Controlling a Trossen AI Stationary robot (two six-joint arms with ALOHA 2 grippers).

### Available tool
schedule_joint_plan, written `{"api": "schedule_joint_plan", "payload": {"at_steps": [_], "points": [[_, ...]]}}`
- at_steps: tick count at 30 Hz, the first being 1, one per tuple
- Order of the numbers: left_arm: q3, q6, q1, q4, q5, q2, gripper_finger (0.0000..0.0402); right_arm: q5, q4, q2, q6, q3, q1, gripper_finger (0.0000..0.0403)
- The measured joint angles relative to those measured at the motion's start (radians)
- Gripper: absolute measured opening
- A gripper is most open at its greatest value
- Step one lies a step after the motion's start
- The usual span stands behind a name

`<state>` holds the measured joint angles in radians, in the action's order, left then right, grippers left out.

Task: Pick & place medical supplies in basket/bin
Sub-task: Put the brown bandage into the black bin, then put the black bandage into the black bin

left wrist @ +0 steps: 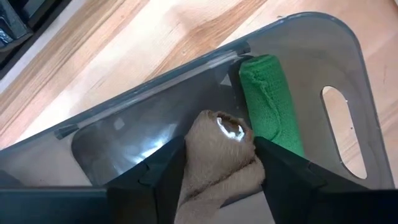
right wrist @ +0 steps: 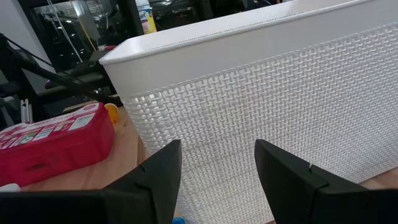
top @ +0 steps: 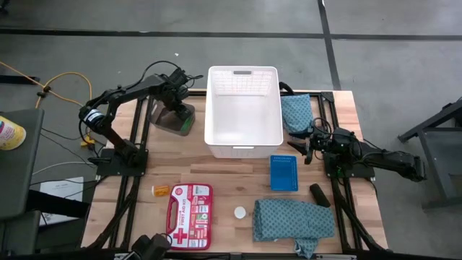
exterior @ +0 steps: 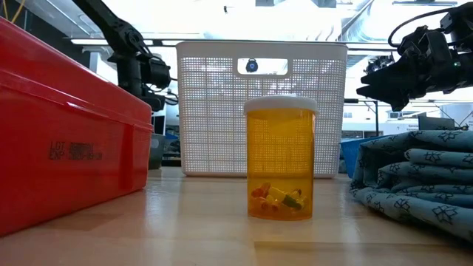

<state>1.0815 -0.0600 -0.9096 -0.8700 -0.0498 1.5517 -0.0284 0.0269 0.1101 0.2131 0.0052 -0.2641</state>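
One brown roll (left wrist: 217, 155) between the left gripper's (left wrist: 219, 163) fingers (left wrist: 163, 171), both fingers against its sides, above the floor of the bin (left wrist: 348, 56). One green roll (left wrist: 268, 102) just beside, lying along the bin's end wall by the handle slot. Bare bin floor on the roll's other side; walls close all round.

One basket (top: 243, 108) next to the bin, empty inside, biggest open space on the table. Right gripper (right wrist: 217, 171) facing the basket's latticed wall, fingers apart, holding nothing.

Two teal cloths: one (top: 296, 112) beside the basket near the right gripper, one (top: 292, 220) at the table's front. One blue tray (top: 284, 172), one black roll (top: 319, 194), two orange bottles (top: 162, 191), one red kit (top: 189, 206), all on open wood in front of the basket.
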Motion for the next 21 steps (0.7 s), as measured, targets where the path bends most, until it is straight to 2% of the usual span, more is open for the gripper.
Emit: {"api": "schedule_joint_plan", "payload": {"at_steps": [6, 14, 21], "points": [[0.0, 0.0, 0.0, 0.0, 0.0, 0.0, 0.0212, 0.0, 0.0, 0.0, 0.0, 0.0, 0.0, 0.0192], [0.001, 0.0, 0.0, -0.01, 0.0, -0.005, 0.0215, 0.0, 0.0, 0.0, 0.0, 0.0, 0.0, 0.0192], [0.026, -0.019, 0.0, -0.03, -0.001, -0.138, 0.0215, 0.0, 0.0, 0.0, 0.0, 0.0, 0.0, 0.0192]]}}
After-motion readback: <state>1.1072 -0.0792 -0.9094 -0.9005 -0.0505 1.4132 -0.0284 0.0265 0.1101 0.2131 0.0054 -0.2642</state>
